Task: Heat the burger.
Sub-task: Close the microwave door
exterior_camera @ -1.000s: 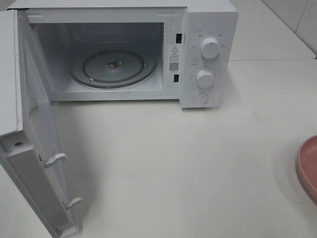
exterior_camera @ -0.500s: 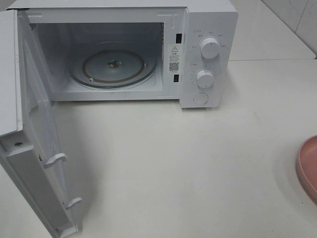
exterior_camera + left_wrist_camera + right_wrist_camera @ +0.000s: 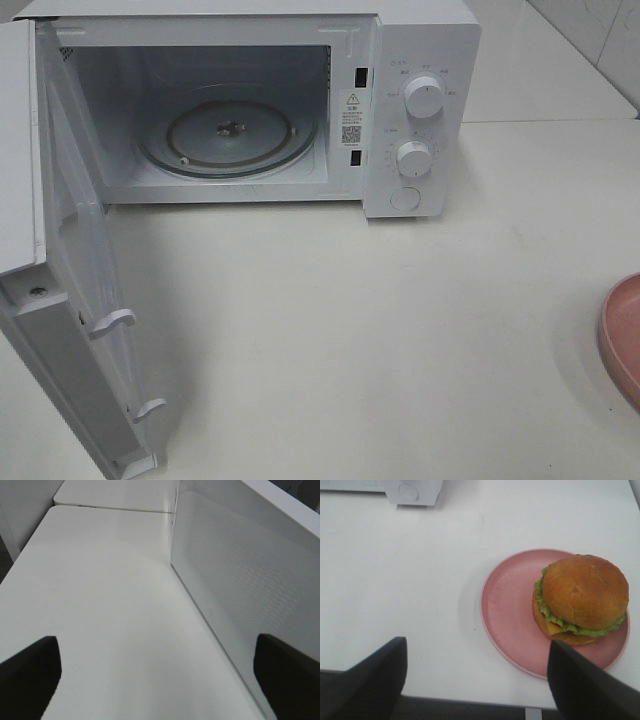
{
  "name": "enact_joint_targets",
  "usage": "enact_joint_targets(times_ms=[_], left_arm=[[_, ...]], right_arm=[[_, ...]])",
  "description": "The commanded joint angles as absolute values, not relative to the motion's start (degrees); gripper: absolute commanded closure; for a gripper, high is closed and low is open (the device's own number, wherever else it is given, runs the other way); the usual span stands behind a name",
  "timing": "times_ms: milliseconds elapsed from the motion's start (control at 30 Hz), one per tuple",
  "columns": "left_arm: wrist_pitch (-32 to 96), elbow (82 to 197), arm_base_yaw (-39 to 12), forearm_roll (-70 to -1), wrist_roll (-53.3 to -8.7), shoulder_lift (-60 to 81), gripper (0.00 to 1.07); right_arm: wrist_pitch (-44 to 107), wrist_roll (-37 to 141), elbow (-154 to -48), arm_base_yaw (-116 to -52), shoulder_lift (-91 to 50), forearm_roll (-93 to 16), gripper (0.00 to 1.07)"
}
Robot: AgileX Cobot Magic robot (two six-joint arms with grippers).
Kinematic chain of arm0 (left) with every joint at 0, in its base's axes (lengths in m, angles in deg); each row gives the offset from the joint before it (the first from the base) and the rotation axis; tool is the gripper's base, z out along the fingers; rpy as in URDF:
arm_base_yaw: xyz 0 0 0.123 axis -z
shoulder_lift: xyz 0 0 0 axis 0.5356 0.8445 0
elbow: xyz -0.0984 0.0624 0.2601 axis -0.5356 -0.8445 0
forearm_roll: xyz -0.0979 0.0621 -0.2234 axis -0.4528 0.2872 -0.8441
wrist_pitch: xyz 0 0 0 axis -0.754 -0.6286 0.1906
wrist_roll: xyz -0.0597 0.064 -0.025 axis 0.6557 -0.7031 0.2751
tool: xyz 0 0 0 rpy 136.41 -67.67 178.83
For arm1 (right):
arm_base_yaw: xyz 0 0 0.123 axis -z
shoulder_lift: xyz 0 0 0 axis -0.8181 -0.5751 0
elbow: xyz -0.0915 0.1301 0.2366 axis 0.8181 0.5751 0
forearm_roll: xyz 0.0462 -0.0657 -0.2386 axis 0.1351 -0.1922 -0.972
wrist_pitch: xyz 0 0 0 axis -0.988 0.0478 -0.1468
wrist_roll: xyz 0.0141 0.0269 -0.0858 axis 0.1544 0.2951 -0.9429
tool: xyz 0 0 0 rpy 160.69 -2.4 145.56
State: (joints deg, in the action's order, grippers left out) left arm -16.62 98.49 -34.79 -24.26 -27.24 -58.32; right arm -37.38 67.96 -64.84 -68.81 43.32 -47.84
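Observation:
The burger (image 3: 582,597), with a golden-brown bun, green lettuce and yellow cheese, sits on a pink plate (image 3: 507,615) in the right wrist view. My right gripper (image 3: 475,682) is open, short of the plate with nothing between its fingers. In the high view only the plate's edge (image 3: 622,335) shows at the far right, and the burger is out of frame. The white microwave (image 3: 420,60) stands with its door (image 3: 75,300) swung wide and its glass turntable (image 3: 228,130) bare. My left gripper (image 3: 157,680) is open over the table beside the door's outer face (image 3: 240,570).
The microwave's control panel with two knobs (image 3: 423,100) faces the table's middle. The open door juts out toward the front left. The table's near edge (image 3: 470,700) lies just under my right gripper. Neither arm shows in the high view.

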Motion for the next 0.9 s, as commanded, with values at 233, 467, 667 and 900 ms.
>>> enact_joint_targets(times_ms=[233,467,667,900], left_arm=[[-16.34,98.26,-35.02,-24.37,-27.24,-59.47,0.07],[-16.34,98.26,-35.02,-24.37,-27.24,-59.35,0.07],[-16.34,98.26,-35.02,-24.37,-27.24,-59.35,0.07],[-16.34,98.26,-35.02,-24.37,-27.24,-59.35,0.07]], right_arm=[[-32.97,67.33,-63.93,-58.56,50.02,-46.87,0.32],[-29.42,67.33,-62.03,-57.35,50.02,-45.26,0.33],[-29.42,67.33,-62.03,-57.35,50.02,-45.26,0.33],[-29.42,67.33,-62.03,-57.35,50.02,-45.26,0.33]])
